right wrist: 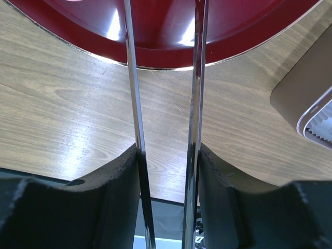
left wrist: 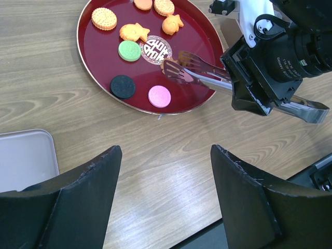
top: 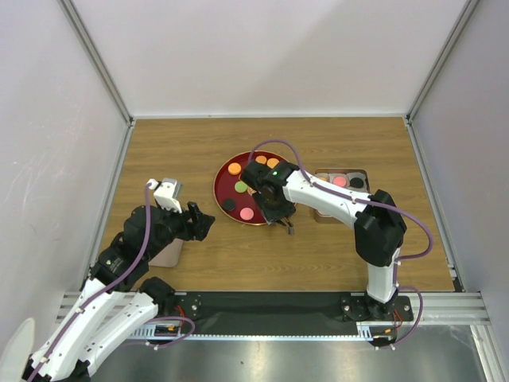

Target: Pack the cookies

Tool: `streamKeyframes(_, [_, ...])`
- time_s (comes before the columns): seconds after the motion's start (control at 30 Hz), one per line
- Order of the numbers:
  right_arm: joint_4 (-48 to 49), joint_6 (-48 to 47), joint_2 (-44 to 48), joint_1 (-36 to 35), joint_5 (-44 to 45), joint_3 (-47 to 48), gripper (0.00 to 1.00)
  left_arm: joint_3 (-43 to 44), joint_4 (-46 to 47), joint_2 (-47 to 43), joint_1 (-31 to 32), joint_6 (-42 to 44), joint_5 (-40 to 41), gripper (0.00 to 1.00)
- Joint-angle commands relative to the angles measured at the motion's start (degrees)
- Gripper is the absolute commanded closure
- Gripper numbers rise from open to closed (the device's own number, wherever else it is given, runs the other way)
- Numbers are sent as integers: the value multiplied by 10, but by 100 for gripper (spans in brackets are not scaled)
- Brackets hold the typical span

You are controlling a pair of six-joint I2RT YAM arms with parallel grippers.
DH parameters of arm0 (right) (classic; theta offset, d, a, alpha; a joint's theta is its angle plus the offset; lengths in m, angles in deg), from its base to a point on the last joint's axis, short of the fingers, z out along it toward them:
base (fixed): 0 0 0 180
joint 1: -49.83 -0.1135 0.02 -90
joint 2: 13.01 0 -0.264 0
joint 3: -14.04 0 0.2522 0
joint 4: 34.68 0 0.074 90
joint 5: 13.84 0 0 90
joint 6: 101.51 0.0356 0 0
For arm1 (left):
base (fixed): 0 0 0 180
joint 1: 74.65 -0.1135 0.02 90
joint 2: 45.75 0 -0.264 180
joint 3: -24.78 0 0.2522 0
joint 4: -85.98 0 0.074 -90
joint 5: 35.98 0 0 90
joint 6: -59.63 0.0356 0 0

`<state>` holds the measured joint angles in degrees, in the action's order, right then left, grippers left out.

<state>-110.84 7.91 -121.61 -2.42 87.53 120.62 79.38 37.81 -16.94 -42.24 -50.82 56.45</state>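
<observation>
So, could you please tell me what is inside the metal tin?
In the tin, a pink cookie and a black cookie show. The right arm crosses its near side, so anything lying there is hidden.

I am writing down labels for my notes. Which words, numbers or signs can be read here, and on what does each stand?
"囍"-like white ornamental sign, centre of the red plate: reading not certain.
Small white print on the right arm's black wrist camera: too small to read.
Cookies: embossed patterns only, no readable letters.
Nothing else readable in any view.
</observation>
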Motion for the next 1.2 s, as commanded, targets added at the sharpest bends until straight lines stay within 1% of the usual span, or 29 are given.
streamKeyframes(0.0, [-8, -7, 1, -4, 10, 32, 52, 4, 15, -4, 3, 7, 0, 24])
streamKeyframes(0.63, [-19, -14, -22, -4, 21, 47, 52, 4, 15, -6, 3, 7, 0, 24])
streamKeyframes(0.73, [-19, -16, -25, -4, 20, 49, 53, 4, 15, -5, 3, 7, 0, 24])
streamKeyframes(0.97, [-19, -18, -28, -4, 17, 50, 60, 4, 15, -7, 4, 7, 1, 24])
streamKeyframes(1.17, [-24, -18, -23, -3, 18, 51, 63, 3, 15, -5, 3, 7, 1, 24])
